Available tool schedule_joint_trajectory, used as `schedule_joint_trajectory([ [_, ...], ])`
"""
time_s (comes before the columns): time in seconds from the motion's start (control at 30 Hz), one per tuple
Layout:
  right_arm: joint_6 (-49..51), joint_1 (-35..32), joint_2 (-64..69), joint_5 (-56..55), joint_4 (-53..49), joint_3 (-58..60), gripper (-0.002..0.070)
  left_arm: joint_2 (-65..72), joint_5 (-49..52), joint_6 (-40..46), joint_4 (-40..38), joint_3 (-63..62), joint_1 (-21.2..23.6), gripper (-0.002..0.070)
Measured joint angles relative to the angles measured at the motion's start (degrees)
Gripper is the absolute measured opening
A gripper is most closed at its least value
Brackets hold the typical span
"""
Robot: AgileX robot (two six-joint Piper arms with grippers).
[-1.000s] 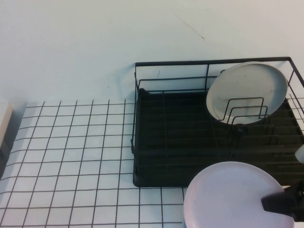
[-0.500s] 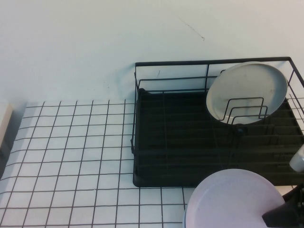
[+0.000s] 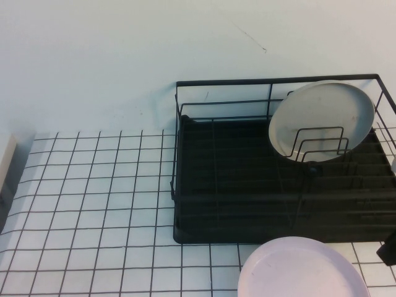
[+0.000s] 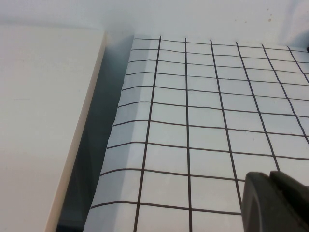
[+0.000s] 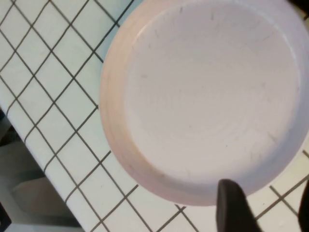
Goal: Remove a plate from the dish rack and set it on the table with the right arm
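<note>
- When you look down from the high view, you find the pale pink plate (image 3: 301, 268) lying flat on the gridded table (image 3: 93, 204), just in front of the black dish rack (image 3: 247, 185) and clear of it, its near edge cut by the frame.
- You also see a grey-white plate (image 3: 322, 117) standing tilted in the rack's wire dividers at the back right. Only a dark sliver of the right gripper (image 3: 390, 247) shows at the right edge, apart from the pink plate.
- From the left wrist view, you get bare grid squares, a pale board (image 4: 43, 121) lying beside the table's edge, and one dark corner of the left gripper (image 4: 275, 203) above the cloth; you cannot tell whether its jaws are open or closed.
- From the right wrist view, you see the pink plate resting flat on the grid. The right gripper (image 5: 268, 205) hangs over its rim with jaws spread apart, holding nothing; one black finger (image 5: 234, 205) overlaps the plate's edge.
</note>
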Motion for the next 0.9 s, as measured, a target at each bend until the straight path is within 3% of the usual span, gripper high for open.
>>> schedule_joint_trajectory([
  [0.2, 1.04, 0.0, -7.91, 0.86, 0.03, -1.22, 0.0092, 0.0, 0.0, 0.0, -0.09, 0.0, 0.0, -0.0004],
  [0.3, 1.5, 0.0, -15.5, 1.36, 0.27, -1.22, 0.0029, 0.0, 0.0, 0.0, -0.09, 0.0, 0.0, -0.0004],
  [0.63, 2.52, 0.0, -44.31, -1.59, 2.71, -1.33, 0.0005, 0.0, 0.0, 0.0, -0.09, 0.0, 0.0, -0.0004],
  [0.9, 2.74, 0.0, -52.84, -1.59, 4.39, -1.33, 0.0002, 0.0, 0.0, 0.0, -0.09, 0.0, 0.0, -0.0004],
])
